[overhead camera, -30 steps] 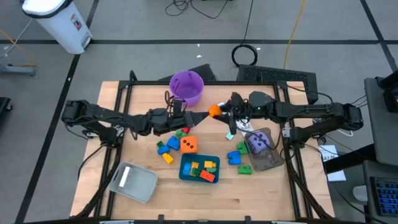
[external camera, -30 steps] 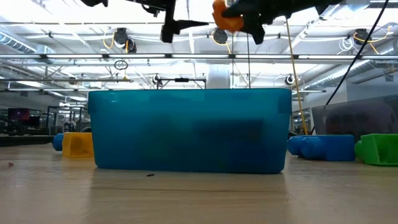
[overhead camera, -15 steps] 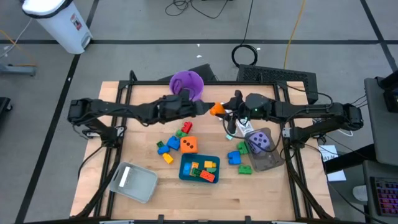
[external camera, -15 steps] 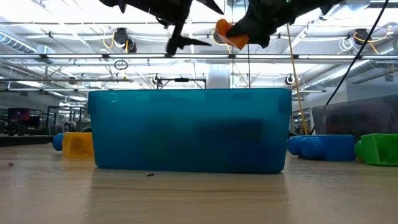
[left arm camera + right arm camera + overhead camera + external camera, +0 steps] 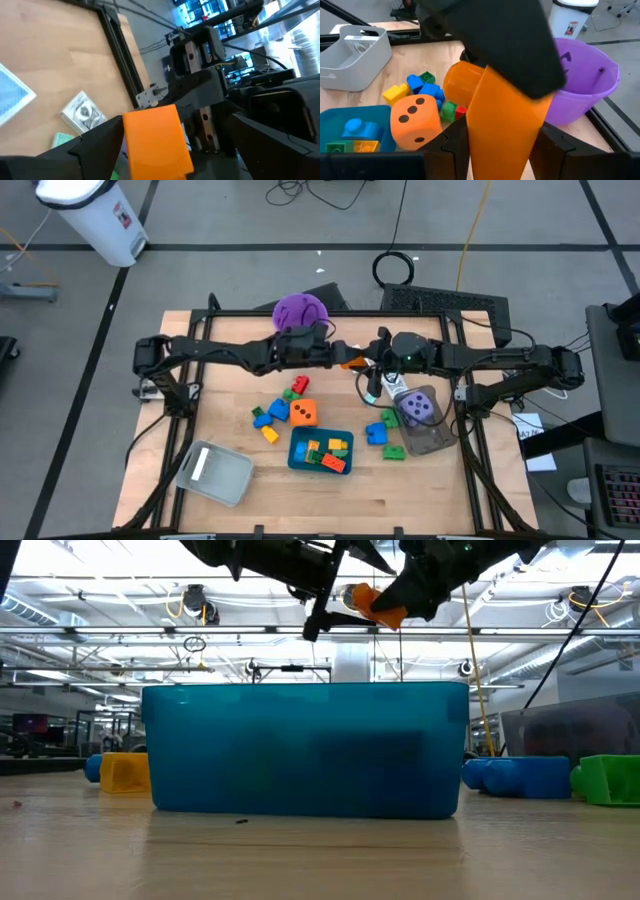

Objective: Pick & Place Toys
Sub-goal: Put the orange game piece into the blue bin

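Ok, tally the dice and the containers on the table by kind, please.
Dice: 2 (orange die, purple die)
Buckets: 1 (purple bucket)
Trays: 3 (teal tray, grey tray, clear tray)
Total: 6

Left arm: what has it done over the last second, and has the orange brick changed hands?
The left claw swept right across the table and now stands open around the orange brick, which the right claw holds raised beside the purple bucket. No handover yet. The right arm hardly moved; the orange die and teal tray lie as before.
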Motion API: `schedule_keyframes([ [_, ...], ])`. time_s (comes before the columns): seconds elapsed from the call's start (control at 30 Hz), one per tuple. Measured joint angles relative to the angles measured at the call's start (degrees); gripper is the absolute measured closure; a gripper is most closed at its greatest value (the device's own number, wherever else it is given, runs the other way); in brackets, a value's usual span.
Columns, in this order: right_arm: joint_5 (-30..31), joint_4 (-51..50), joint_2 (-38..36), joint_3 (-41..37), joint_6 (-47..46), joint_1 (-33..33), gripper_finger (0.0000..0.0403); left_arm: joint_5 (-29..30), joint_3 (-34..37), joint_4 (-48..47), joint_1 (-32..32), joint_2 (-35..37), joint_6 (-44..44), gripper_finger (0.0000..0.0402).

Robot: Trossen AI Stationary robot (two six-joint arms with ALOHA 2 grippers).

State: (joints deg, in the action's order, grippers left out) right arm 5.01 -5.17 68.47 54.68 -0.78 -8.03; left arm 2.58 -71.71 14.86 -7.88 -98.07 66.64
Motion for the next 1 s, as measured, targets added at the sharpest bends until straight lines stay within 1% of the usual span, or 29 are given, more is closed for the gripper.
schedule_keyframes([
  [0.1, 1.0, -0.4, 0.0, 0.0, 0.0, 0.0, 0.0259, -0.8, -0.2, -0.7, 0.0, -0.5, 1.2, 0.0038],
  [0.2, 1.1, -1.1, 0.0, 0.0, 0.0, 0.0, 0.0257, -1.1, -0.3, -1.5, 0.1, -0.8, 1.2, 0.0054],
  [0.27, 1.0, -1.6, 0.0, 0.0, 0.3, 0.0, 0.026, -1.5, -0.3, -1.5, 0.0, -0.8, 1.3, 0.0077],
  [0.53, 0.9, -2.2, -0.1, 0.0, 0.6, 0.0, 0.0254, -1.2, -0.2, -2.4, 0.0, -0.9, 1.2, 0.0193],
  [0.7, 1.2, -2.7, -0.1, 0.0, 1.0, 0.6, 0.0256, -1.0, -0.2, -3.3, 0.0, -0.9, 1.5, 0.0245],
  [0.8, 1.5, -2.9, -0.1, 0.0, 1.2, 1.2, 0.0237, -1.0, -0.2, -3.3, 0.0, -0.9, 0.7, 0.026],
  [1.0, 0.9, -5.0, -2.5, 0.0, 1.0, 1.3, 0.0182, -1.5, -0.2, -2.4, 0.1, -0.3, -2.5, 0.0251],
])
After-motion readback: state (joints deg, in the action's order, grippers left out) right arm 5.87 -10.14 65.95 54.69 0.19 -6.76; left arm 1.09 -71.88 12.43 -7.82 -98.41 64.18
